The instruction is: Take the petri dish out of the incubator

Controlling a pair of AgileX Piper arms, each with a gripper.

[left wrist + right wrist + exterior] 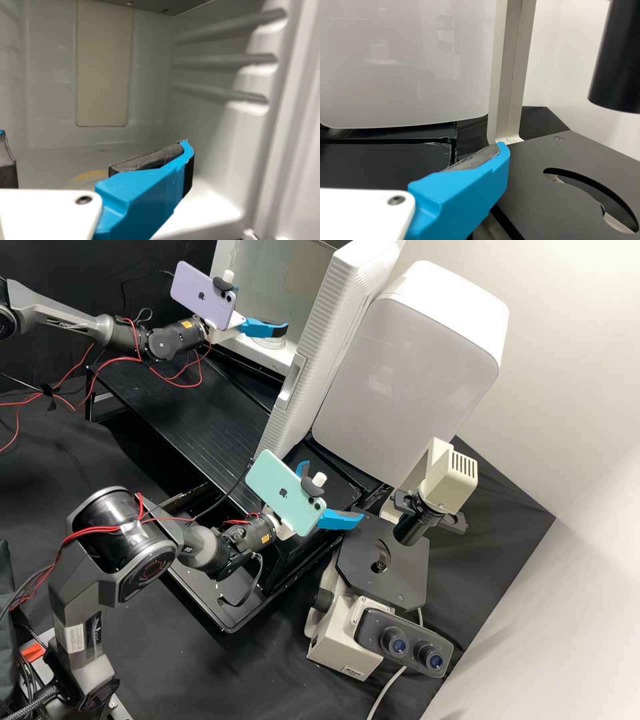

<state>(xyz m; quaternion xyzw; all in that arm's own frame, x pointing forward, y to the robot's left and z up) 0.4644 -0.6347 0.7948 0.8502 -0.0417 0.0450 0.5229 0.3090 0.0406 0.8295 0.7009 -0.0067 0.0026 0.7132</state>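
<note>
The petri dish (271, 341) is a shallow, clear round thing, hard to make out. It lies on the white floor of the incubator (267, 273), in the upper middle of the high view, right at the chamber's mouth. The left jaws are over it there, with one blue finger (265, 327) crossing just above its rim; I cannot tell whether they touch it. The incubator's door (407, 373) stands open, swung toward the camera.

The left wrist view shows what the high view hides. The left jaws are wide apart, one dark-padded finger (150, 192) on one side and a sliver of the other at the frame's edge. A faint yellowish curve (89, 175) lies on the floor between them; I cannot tell whether it belongs to the dish. Shelf ribs (225, 57) line the side wall, and a beige panel (102, 65) sits on the back wall.

The right jaws are in the middle of the high view, apart and holding nothing, beside the microscope (373, 613). The right wrist view adds that one finger hangs over the edge of the black stage (560, 175), with a separate white cabinet's pale face beyond.
</note>
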